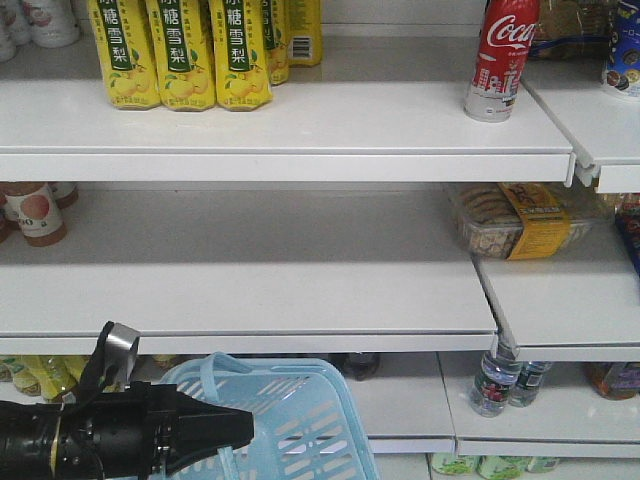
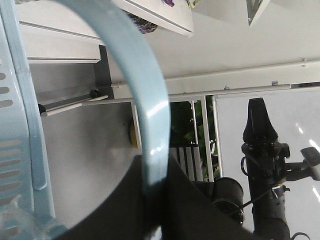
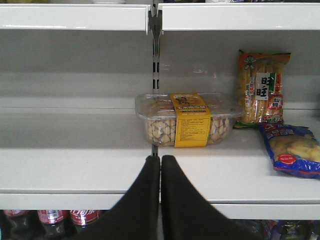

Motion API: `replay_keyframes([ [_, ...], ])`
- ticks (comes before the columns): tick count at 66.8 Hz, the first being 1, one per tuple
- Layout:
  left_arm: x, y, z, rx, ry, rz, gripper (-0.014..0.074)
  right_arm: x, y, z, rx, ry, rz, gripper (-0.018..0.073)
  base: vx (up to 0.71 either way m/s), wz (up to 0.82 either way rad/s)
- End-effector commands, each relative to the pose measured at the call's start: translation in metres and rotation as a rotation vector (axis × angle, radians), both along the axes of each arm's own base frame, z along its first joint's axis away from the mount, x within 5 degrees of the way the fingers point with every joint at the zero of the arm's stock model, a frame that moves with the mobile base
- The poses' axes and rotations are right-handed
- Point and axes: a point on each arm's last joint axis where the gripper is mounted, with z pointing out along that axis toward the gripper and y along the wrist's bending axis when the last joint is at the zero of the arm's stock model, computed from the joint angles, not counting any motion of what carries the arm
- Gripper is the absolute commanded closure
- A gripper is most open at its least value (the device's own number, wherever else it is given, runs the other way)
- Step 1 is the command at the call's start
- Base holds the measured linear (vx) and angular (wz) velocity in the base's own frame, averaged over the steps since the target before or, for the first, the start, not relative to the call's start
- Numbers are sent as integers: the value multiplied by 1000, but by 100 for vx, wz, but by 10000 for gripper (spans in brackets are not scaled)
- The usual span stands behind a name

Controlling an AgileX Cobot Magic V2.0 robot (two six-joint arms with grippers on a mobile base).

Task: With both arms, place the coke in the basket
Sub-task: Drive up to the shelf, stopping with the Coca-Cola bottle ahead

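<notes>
Coke can (image 1: 503, 55): upright on top shelf (image 1: 350, 130), right end near the shelf break, long axis vertical, nothing touching it.

Right gripper (image 3: 160, 162): jaws pressed together, tips level, holding nothing. It faces the middle shelf, straight at a clear biscuit tray (image 3: 187, 120) with a yellow band. In the front view that tray sits one shelf below the can and a little to its right. So the can lies above these jaws, out of the wrist camera's view.

Left gripper (image 1: 235, 432): low, at the light blue basket (image 1: 300, 430). Its jaws are clamped on the basket handle (image 2: 145, 100).

Judgement: the right arm is free and on the can's side. It needs to rise a shelf, open, then close in on the can from the front.
</notes>
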Motion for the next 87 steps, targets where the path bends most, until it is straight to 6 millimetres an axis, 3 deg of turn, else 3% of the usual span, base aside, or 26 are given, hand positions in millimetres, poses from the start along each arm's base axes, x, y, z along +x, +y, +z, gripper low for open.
replay_keyframes([
  [1, -3, -5, 31, -247, -74, -61, 603, 0, 0, 3, -8, -74, 2, 568, 0, 0],
  [87, -3, -5, 31, -247, -74, -61, 603, 0, 0, 3, -8, -74, 2, 568, 1, 2],
])
